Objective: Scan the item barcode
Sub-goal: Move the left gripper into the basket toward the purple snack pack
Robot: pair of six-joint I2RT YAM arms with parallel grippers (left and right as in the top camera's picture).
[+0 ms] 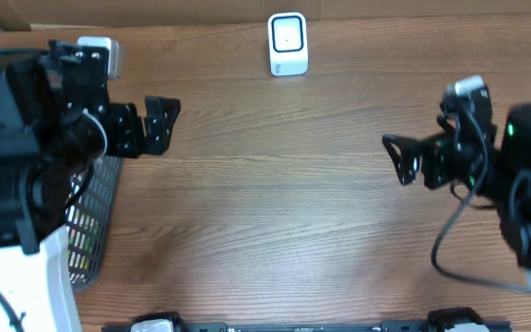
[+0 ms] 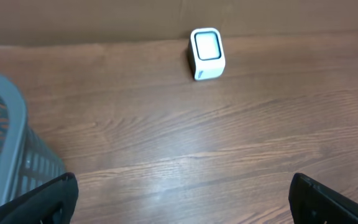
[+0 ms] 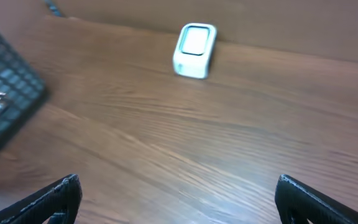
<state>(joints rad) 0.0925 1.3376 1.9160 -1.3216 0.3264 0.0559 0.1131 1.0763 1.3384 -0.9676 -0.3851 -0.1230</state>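
Scanner [image 1: 288,43]: small white box w/ rounded corners, dark-rimmed pale window on top. Stood upright on wood table [image 1: 275,203], at far edge, approx mid-width, standing alone, window facing up.

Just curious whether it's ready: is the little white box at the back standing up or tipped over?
Upright. The white box rests on its base at the table's far edge, its framed window facing up.

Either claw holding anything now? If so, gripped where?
Nothing held: the left claw and right claw are both open and empty above the table; the white scanner stands untouched.
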